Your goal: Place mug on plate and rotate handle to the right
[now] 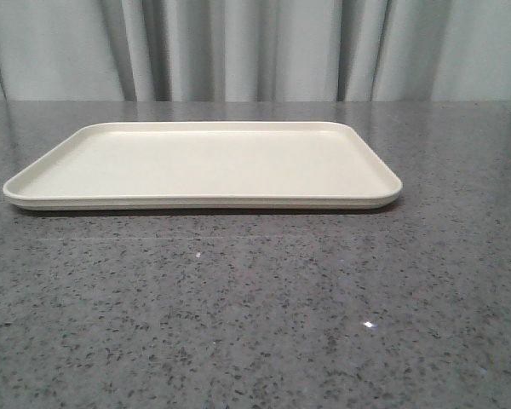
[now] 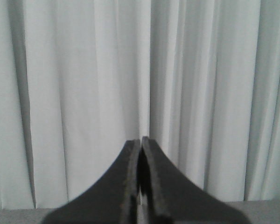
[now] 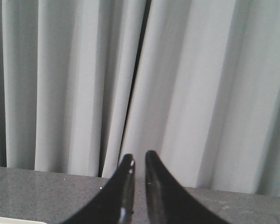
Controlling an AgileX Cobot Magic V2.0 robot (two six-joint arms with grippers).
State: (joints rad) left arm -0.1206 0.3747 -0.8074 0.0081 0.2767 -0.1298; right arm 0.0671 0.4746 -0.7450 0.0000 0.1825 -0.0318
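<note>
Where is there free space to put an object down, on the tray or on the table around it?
The whole flat inside of the cream rectangular tray is bare, bordered only by its low rim. The grey speckled stone tabletop is bare in front of the tray and to its right. Behind the tray, a narrow strip runs up to the pale curtain. Nowhere is crowded.

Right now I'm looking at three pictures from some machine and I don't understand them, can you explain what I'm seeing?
This is a robot with two arms, each ending in a two-fingered gripper. The front view looks forward over a grey speckled table toward pale curtains. On the table lies one cream plate, flat and bare. No mug appears in any picture. The other two pictures come from cameras on the wrists. The left gripper shows black fingers pressed together, holding nothing. The right gripper has a narrow gap between its fingers, also holding nothing. Both face the curtains.
</note>
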